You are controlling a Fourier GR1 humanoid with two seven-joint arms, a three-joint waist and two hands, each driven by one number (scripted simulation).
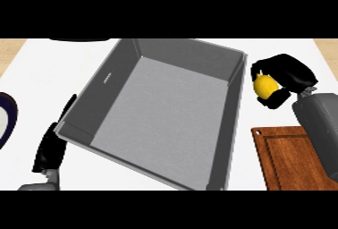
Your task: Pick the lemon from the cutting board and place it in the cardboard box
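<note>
A yellow lemon [264, 86] is held in my right hand [288, 74], whose black fingers and thumb curl round it. Hand and lemon hang just outside the right wall of a big grey open box [230, 134], near its far right corner. The box's floor is bare. The wooden cutting board [285, 156] lies at the lower right, below the lemon, partly covered by my right forearm. My left hand [50, 150] rests at the lower left beside the box's left wall, fingers straight and pointing up.
A plate with a dark blue rim [8, 117] shows at the left edge. A dark round object [82, 40] peeks in at the top edge. The white counter [59, 67] surrounds the box.
</note>
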